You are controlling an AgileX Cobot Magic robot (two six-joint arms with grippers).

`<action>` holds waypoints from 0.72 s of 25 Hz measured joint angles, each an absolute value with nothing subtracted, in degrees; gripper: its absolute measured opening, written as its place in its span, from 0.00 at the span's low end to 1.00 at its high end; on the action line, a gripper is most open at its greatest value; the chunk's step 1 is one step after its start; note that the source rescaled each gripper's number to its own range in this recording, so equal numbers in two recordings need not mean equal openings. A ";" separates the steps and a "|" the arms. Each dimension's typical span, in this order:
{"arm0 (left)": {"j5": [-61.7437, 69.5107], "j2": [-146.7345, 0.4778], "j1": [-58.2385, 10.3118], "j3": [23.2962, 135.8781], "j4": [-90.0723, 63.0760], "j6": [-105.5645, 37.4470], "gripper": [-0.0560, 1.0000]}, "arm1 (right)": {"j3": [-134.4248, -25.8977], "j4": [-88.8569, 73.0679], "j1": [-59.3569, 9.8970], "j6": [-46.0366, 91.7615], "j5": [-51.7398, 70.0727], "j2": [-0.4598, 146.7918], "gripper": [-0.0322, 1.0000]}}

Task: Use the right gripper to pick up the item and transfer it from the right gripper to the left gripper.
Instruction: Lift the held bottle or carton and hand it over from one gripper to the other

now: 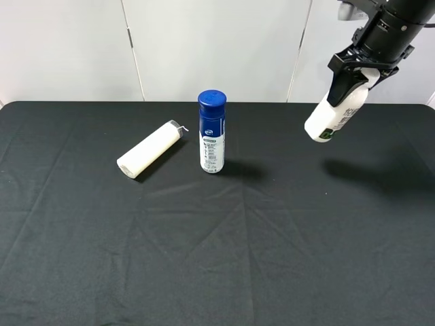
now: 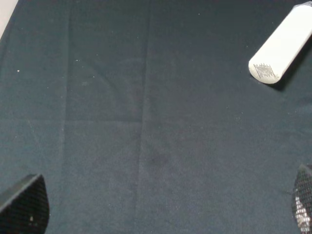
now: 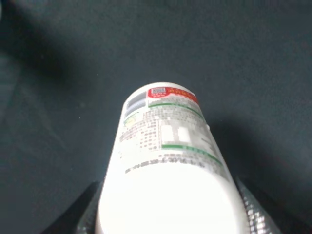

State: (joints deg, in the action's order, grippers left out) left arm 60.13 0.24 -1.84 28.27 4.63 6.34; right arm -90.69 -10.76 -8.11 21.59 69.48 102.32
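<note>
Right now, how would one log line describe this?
right tool: shut on small white green-labelled plastic bottle, airborne | left tool: open, empty | handover: pending

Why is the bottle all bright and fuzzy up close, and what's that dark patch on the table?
Right wrist view: the bottle sits very close, so its near end glares white and blurs. Exterior high view: the dark patch is its shadow on the cloth.

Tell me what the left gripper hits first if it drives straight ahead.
The left gripper would probably meet bare black cloth first; the cream tube lies off to one side.
</note>
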 joint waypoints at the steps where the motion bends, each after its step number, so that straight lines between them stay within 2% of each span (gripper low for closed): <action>1: 60.13 0.24 -1.84 28.27 4.63 6.34 1.00 | -90.69 -10.76 -8.58 21.23 69.48 102.00 0.04; 18: 60.13 0.24 -1.84 28.27 4.63 6.34 1.00 | -90.63 -14.81 -10.26 16.45 69.99 93.41 0.04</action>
